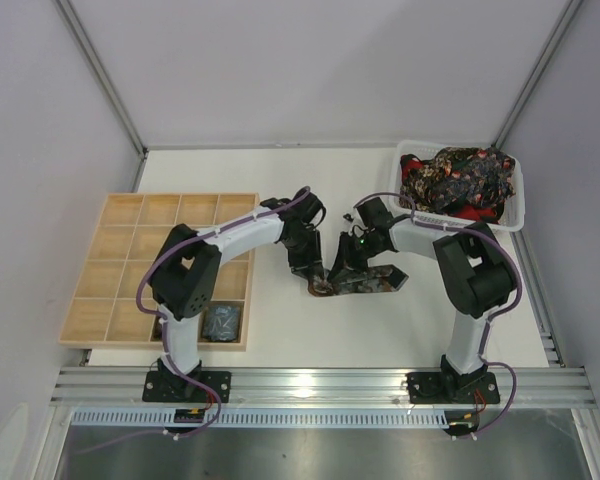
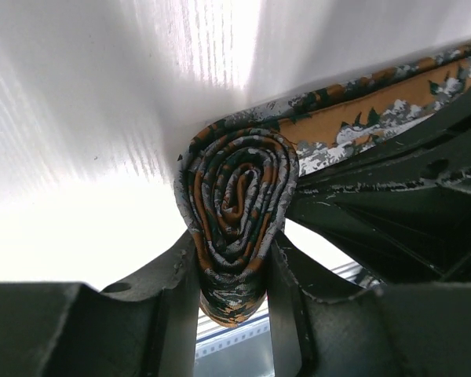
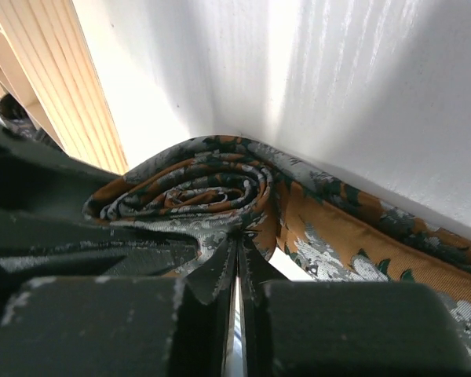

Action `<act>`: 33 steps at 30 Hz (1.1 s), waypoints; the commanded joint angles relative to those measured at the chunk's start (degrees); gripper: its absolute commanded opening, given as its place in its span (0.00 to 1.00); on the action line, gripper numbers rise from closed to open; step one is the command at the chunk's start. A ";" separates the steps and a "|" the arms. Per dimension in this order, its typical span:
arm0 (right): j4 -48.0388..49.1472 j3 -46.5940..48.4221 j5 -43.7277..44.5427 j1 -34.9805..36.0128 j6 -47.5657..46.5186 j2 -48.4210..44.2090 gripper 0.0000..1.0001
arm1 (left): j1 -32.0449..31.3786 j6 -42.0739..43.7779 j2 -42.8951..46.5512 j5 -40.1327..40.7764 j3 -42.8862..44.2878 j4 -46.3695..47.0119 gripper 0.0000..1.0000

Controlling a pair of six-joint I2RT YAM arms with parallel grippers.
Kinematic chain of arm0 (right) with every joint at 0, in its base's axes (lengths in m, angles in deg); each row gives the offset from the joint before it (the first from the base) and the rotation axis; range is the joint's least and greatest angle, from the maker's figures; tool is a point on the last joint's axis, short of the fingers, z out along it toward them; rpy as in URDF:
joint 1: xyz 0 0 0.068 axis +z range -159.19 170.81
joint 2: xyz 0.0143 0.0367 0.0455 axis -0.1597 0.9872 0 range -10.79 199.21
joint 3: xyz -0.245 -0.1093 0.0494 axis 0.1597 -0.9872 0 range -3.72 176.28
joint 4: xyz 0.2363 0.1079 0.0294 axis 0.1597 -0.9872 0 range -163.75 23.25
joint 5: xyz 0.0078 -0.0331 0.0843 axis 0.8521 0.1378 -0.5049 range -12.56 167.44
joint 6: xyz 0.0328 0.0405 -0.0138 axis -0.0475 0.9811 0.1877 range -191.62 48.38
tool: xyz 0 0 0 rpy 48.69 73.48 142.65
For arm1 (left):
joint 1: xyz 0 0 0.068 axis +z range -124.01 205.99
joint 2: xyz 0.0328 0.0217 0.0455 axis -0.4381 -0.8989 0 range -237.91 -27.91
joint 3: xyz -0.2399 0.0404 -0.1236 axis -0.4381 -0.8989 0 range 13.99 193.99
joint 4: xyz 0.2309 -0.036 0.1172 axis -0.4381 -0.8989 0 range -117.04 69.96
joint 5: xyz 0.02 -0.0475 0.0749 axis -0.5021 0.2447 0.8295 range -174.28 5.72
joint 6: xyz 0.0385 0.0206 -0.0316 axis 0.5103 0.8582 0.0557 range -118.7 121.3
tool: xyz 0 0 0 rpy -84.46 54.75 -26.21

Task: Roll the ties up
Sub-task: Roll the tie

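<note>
Partly rolled tie [image 2: 237,196], brown-orange with green and grey pattern, near the middle of the white table [image 1: 280,180], between the two arms. Its rolled end forms a flattened spiral coil [image 3: 190,192] standing on edge. The unrolled tail [image 1: 380,281] lies flat on the table and runs from the coil toward the right arm.

Left gripper [image 2: 233,267]: jaws clamped on the coil, with one of the fingers [image 2: 286,306] pressed to each flat side, so that the spiral is squeezed narrow at its lower part.

Right gripper [image 3: 237,263]: jaws together, only a thin slit between them. The tips are set against the edge of the coil where the tail leaves it. Whether a layer of fabric is pinched there cannot be told from this view.

Surroundings: wooden grid tray [image 1: 130,240] to the left of the arms, with a small dark rolled tie [image 1: 221,321] in its near right compartment. White mesh basket [image 1: 517,195] at the far right corner of the table, holding a heap of loose ties [image 1: 458,178] in dark fabric with red flecks.
</note>
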 commanded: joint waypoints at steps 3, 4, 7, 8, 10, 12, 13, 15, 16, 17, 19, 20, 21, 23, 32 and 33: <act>5.13 -1.08 -3.21 1.82 5.24 2.16 0.03 | -3.42 -1.35 -2.17 3.13 6.52 -4.79 0.05; 5.83 -1.08 -3.30 1.91 5.59 2.42 0.03 | -4.21 -1.52 -2.79 3.31 8.18 -5.42 0.04; 6.71 -0.91 -4.26 2.09 6.39 3.48 0.01 | -5.79 -1.43 -5.86 4.89 13.09 -8.93 0.00; 6.62 -0.91 -4.26 2.26 6.39 3.48 0.01 | -6.15 -1.35 -6.65 5.07 14.42 -9.81 0.01; 5.92 -0.99 -3.65 2.17 5.60 2.96 0.01 | -6.76 -1.78 -7.54 4.98 16.80 -10.87 0.01; 5.92 -1.26 -3.65 2.17 5.42 2.69 0.01 | -7.03 -2.48 -7.45 5.07 17.60 -10.35 0.01; 6.09 -1.26 -4.00 2.17 5.42 2.78 0.01 | -7.20 -2.75 -7.54 4.03 17.77 -9.74 0.00; 7.40 -1.43 -5.40 2.26 5.59 3.04 0.01 | -7.29 -3.37 -8.33 2.27 18.82 -9.47 0.00; 7.59 -1.61 -5.67 2.35 5.86 3.21 0.01 | -7.47 -3.54 -9.03 1.21 19.35 -9.47 0.01; 7.68 -1.61 -5.58 2.35 6.03 3.22 0.00 | -7.64 -3.72 -9.21 1.38 19.70 -9.47 0.01; 8.47 -1.96 -6.02 2.35 5.95 3.22 0.01 | -7.99 -4.59 -9.56 0.33 20.76 -9.46 0.00; 8.29 -2.05 -5.85 2.26 5.95 3.13 0.01 | -8.00 -5.29 -9.47 -0.20 21.02 -9.47 0.00; 8.21 -2.22 -5.32 2.18 5.69 2.87 0.01 | -8.26 -5.56 -9.30 -0.29 21.46 -9.47 0.00; 7.86 -2.49 -4.79 1.83 4.55 2.34 0.01 | -8.35 -6.44 -8.42 -0.29 21.29 -9.47 0.00; 0.47 -4.07 1.71 -0.81 -2.49 -1.52 0.00 | -8.08 -7.67 -6.58 1.55 18.57 -10.70 0.00; 0.38 -4.85 1.80 -1.60 -2.75 -2.66 0.00 | -7.91 -7.59 -5.79 2.08 17.43 -10.52 0.00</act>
